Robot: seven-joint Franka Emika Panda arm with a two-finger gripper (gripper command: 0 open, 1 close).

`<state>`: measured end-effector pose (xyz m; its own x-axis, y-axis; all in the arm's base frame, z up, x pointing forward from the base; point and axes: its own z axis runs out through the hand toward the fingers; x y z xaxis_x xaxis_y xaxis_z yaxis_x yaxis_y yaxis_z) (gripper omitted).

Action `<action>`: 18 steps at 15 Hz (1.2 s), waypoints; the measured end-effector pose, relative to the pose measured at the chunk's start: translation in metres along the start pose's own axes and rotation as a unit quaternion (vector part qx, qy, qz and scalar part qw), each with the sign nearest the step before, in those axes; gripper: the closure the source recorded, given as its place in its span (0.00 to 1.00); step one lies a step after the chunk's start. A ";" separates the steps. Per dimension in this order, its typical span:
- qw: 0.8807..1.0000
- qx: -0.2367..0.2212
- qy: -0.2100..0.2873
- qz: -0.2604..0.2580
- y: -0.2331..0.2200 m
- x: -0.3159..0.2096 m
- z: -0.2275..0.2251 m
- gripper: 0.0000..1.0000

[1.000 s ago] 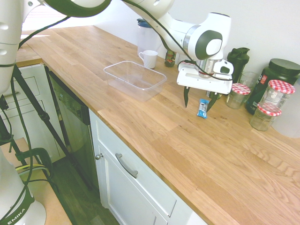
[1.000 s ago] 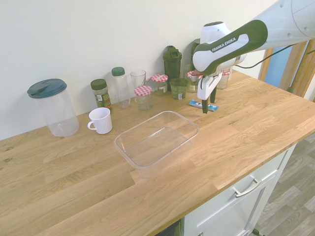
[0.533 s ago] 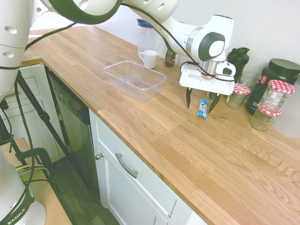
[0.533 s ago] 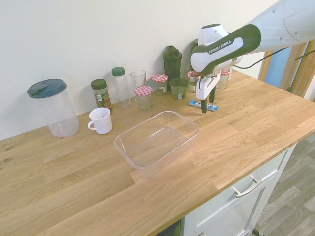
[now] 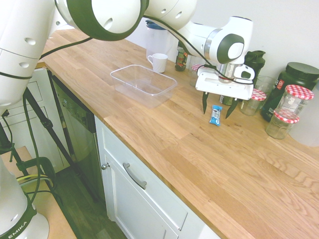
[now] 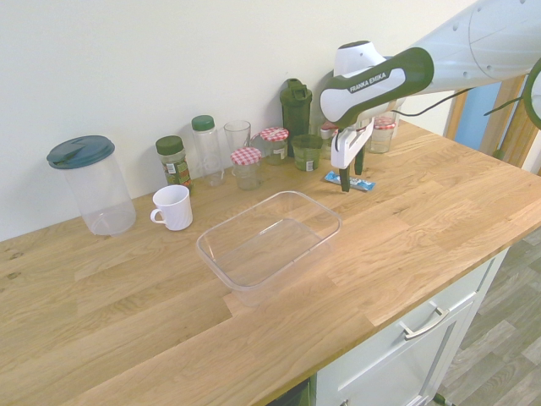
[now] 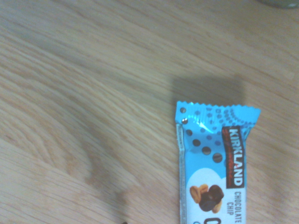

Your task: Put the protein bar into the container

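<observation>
Surface [image 5: 164, 124]: long wooden countertop, butcher-block planks, warm matt finish with visible grain; runs out of frame at both ends.

Pitcher [image 6: 91, 186]: tall clear plastic cylinder, dark teal lid, against the wall at the far end of the row.

Container [image 6: 269, 239]: clear shallow rectangular tub, rounded corners, rolled rim; walls hard to trace against the wood seen through them. Well apart from the bar.

Claw [image 5: 218, 107]: white housing, two dark tapered fingers pointing straight down, spread wide, gripping nothing; tips above the surface, one on either side of the bar.

Shaker bottle [image 6: 296, 108]: dark green, opaque, moulded cap, by the wall.

Jars [image 5: 292, 102]: clear glass, red-checked lids; one cut by the frame edge, contents not readable.

Mug [image 6: 173, 207]: white glazed ceramic, handle to one side, near the container.

Protein bar [image 5: 216, 115]: small flat bar, glossy bright blue wrapper, crimped zigzag end seam, dotted pattern, "KIRKLAND" and "CHOCOLATE CHIP" print in the wrist view [image 7: 214, 163]; lying flat on the surface beneath the claw, lower part cut off in the wrist view.
</observation>
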<state>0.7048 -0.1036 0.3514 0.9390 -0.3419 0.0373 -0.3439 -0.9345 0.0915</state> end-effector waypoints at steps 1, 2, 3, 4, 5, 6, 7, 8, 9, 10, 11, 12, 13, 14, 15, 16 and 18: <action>1.000 -0.001 -0.003 0.000 -0.001 0.003 -0.001 0.00; 1.000 -0.002 -0.005 0.000 -0.002 0.007 -0.002 0.00; 1.000 -0.003 -0.007 0.000 -0.003 0.010 -0.001 0.00; 1.000 -0.004 -0.009 0.000 -0.005 0.014 0.000 0.00; 1.000 -0.005 -0.011 0.000 -0.006 0.016 0.001 1.00; 1.000 -0.006 -0.014 0.000 -0.006 0.018 0.002 1.00; 1.000 -0.007 -0.017 0.000 -0.007 0.019 0.003 1.00; 1.000 -0.008 -0.020 -0.001 -0.008 0.020 0.006 1.00; 1.000 -0.009 -0.023 -0.001 -0.008 0.021 0.009 1.00; 1.000 -0.010 -0.024 -0.001 -0.009 0.022 0.008 1.00; 1.000 -0.011 -0.027 -0.001 -0.009 0.023 0.008 1.00; 1.000 -0.011 -0.028 -0.001 -0.009 0.023 0.009 1.00; 1.000 -0.011 -0.028 -0.002 -0.009 0.023 0.009 1.00; 1.000 -0.011 -0.029 -0.002 -0.009 0.024 0.009 1.00; 1.000 -0.011 -0.029 -0.002 -0.009 0.024 0.009 1.00; 1.000 -0.011 -0.028 -0.002 -0.009 0.024 0.009 1.00; 1.000 -0.011 -0.028 -0.003 -0.009 0.023 0.009 1.00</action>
<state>0.7301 -0.1037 0.3422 0.9393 -0.3426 -0.0196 -0.3383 -0.9341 0.1141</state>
